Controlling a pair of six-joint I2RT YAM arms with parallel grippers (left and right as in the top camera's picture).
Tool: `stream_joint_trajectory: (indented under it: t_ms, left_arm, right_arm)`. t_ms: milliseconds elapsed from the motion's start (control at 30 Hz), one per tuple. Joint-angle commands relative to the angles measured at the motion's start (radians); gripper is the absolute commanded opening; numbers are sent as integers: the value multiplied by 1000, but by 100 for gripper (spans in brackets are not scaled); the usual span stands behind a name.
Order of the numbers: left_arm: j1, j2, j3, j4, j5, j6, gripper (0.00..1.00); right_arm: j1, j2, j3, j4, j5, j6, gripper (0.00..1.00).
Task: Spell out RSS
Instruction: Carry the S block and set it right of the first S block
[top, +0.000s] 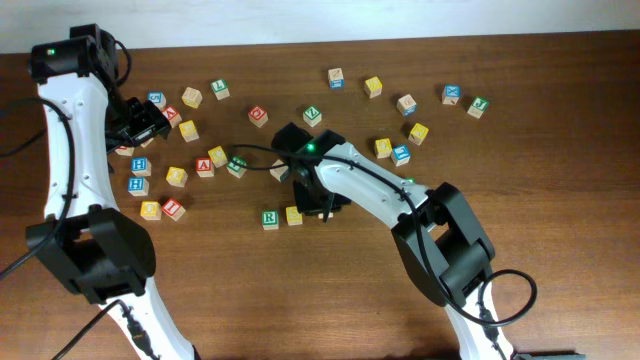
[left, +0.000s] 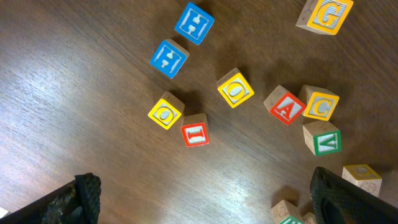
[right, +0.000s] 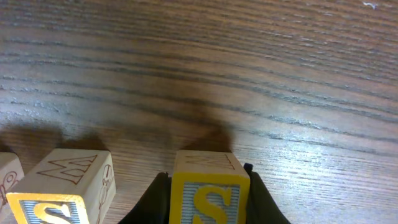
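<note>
The green R cube (top: 268, 219) sits on the table with a yellow S cube (top: 294, 215) just to its right. My right gripper (top: 325, 207) is just right of that pair, shut on the second yellow S cube (right: 210, 193), which is hidden under the gripper in the overhead view. In the right wrist view the placed S cube (right: 59, 190) stands a small gap to the left of the held one. My left gripper (top: 145, 122) is open and empty at the far left, above scattered cubes; its fingers frame bare wood (left: 205, 202).
Loose letter cubes lie scattered: blue H cubes (left: 194, 22), yellow O cubes (left: 236, 89), a red I (left: 195, 131), a red A (left: 285, 107), a green V (left: 323, 139). More cubes spread across the back (top: 372, 87) and right (top: 478, 106).
</note>
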Motion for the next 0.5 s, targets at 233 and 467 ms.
stream_joint_trajectory:
  t_ms: [233, 467]
  left_arm:
    - [1, 2, 9, -2, 0, -12, 99]
    - [1, 2, 9, -2, 0, -12, 99]
  right_arm:
    - [-3, 2, -10, 9, -79, 4, 46]
    - [-19, -8, 134, -96, -79, 1, 49]
